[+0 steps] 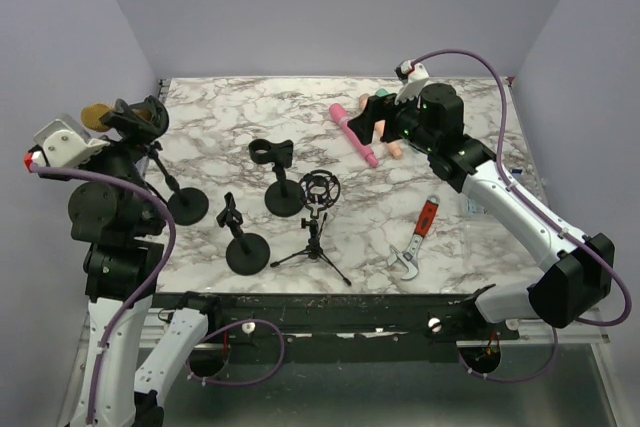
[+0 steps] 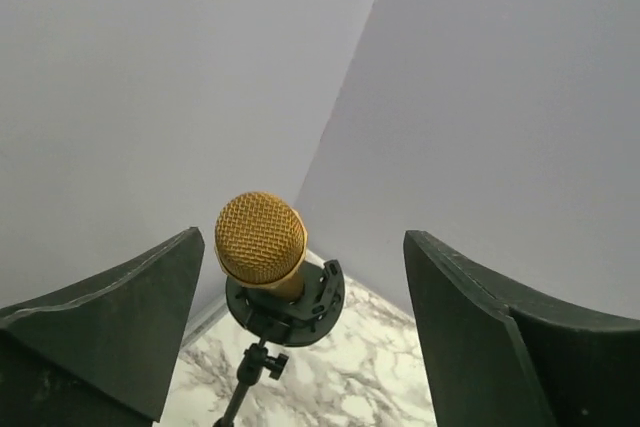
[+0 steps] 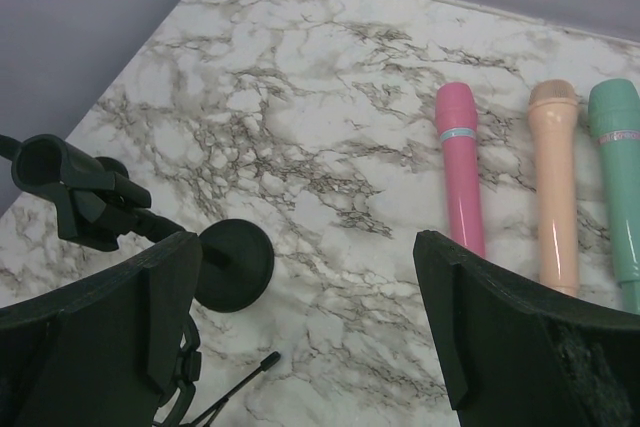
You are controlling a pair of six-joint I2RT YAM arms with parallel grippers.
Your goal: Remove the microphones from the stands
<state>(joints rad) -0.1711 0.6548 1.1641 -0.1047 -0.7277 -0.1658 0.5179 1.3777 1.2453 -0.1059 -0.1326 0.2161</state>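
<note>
A gold-headed microphone (image 1: 96, 115) sits in a black shock mount (image 2: 290, 305) on top of a stand with a round base (image 1: 187, 205) at the table's left edge. In the left wrist view the microphone (image 2: 260, 239) points towards the camera, slightly left of centre and a little beyond the fingertips. My left gripper (image 2: 303, 239) is wide open and touches nothing; from above it (image 1: 118, 125) is right by the microphone head. My right gripper (image 1: 378, 123) is open and empty over the back middle of the table, also shown in its wrist view (image 3: 305, 239).
Pink (image 3: 458, 167), peach (image 3: 555, 182) and teal (image 3: 618, 172) microphones lie at the back right. Two empty clip stands (image 1: 283, 197) (image 1: 246, 252) and a tripod with an empty shock mount (image 1: 320, 189) stand mid-table. A red-handled wrench (image 1: 418, 237) lies front right.
</note>
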